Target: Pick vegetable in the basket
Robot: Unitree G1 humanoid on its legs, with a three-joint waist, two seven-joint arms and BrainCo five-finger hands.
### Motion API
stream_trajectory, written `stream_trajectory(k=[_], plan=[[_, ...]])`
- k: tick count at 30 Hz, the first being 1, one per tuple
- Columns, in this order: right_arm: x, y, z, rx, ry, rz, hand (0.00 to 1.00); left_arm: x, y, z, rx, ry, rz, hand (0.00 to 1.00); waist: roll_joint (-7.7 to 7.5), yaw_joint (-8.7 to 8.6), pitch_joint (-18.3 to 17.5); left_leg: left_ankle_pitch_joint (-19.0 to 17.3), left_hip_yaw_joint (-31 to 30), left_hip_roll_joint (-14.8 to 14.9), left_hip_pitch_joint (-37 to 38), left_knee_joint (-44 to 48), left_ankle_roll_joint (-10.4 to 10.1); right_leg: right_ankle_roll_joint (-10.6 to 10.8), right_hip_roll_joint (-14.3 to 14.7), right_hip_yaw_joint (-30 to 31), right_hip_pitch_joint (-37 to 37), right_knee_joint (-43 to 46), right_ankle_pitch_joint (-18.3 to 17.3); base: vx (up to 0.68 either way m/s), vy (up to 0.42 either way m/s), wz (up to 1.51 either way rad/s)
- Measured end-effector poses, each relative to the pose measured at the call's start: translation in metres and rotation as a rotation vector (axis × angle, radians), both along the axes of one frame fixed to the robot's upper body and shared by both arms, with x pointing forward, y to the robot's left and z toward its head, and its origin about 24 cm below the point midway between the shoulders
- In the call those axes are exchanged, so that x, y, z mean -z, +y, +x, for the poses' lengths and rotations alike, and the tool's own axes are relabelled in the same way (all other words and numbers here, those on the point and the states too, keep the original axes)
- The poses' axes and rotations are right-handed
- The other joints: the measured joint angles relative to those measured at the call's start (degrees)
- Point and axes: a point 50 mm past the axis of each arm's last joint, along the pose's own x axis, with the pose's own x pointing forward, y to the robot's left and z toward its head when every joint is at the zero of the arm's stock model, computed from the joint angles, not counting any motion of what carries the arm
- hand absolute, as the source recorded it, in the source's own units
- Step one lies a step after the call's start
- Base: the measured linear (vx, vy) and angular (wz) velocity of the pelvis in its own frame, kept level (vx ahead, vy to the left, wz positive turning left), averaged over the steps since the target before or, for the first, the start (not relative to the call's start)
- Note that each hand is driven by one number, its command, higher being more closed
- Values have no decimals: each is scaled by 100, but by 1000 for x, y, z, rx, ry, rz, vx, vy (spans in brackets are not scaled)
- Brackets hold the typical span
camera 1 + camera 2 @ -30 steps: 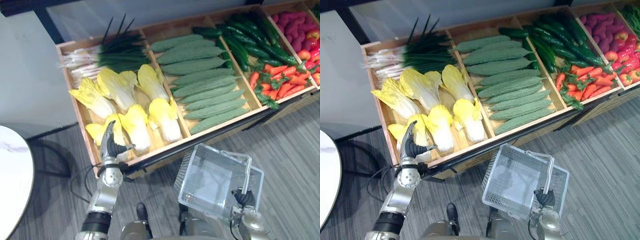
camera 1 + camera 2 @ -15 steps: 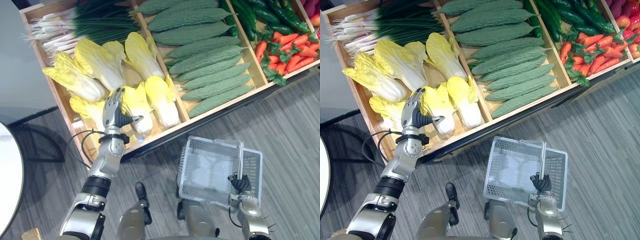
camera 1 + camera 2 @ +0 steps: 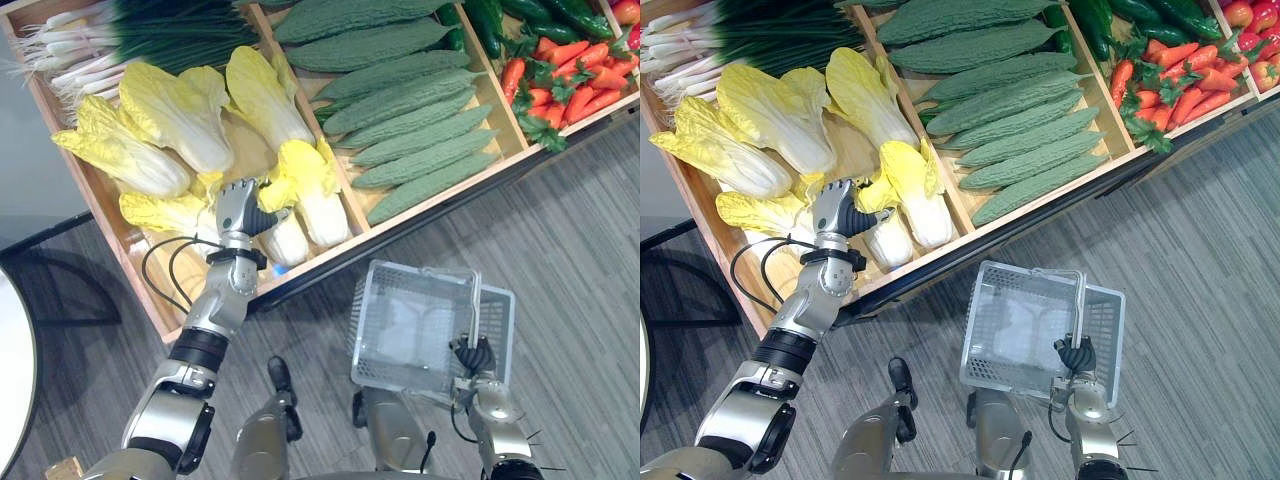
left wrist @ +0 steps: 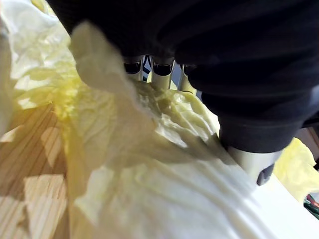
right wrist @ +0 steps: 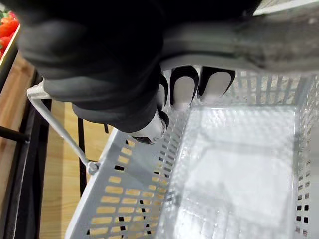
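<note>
My left hand (image 3: 238,205) reaches over the wooden crate's front rim (image 3: 330,255). It lies on a yellow-and-white napa cabbage (image 3: 290,240) in the front row. In the left wrist view its fingers (image 4: 162,74) curl into the cabbage leaves (image 4: 164,189), and the thumb (image 4: 251,162) presses the other side. My right hand (image 3: 472,357) is low down in front of the crate. It is shut on the thin handle (image 5: 55,124) of a clear grey plastic basket (image 3: 400,330), which hangs over the floor with nothing in it.
More napa cabbages (image 3: 175,115) share the compartment, with scallions (image 3: 120,30) behind them. Bitter gourds (image 3: 410,110) fill the middle compartment; cucumbers (image 3: 495,15) and carrots (image 3: 575,85) lie to the right. A white round table edge (image 3: 10,380) is at the far left.
The camera has moved nearer the crate. My left hand went forward from the front rim onto the cabbage and its fingers curled round it. The right hand still holds the basket.
</note>
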Motion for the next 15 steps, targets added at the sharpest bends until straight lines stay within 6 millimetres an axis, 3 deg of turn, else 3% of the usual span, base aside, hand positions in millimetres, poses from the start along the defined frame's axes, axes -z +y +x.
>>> stream_trajectory(k=[6, 10, 15], plan=[[0, 0, -1, -1, 0, -1, 100, 7, 12, -19, -34, -16, -67, 100, 1, 13, 0, -2, -4, -6, 218, -81, -3, 19, 5, 2, 197, -40, -16, 0, 0, 0], [-5, 0, -3, -8, -23, -21, 100, -1, 16, -34, -62, -99, -173, 100, 9, 40, -4, -4, -15, -6, 348, -99, -7, 30, 7, -7, 331, -48, -25, 0, 0, 0], [-11, -4, -9, 4, -47, -40, 100, -12, 14, -58, -91, -239, -291, 100, 161, 71, -102, -16, -39, -8, 620, -196, -25, 72, 8, -16, 573, -48, -90, 0, 0, 0]])
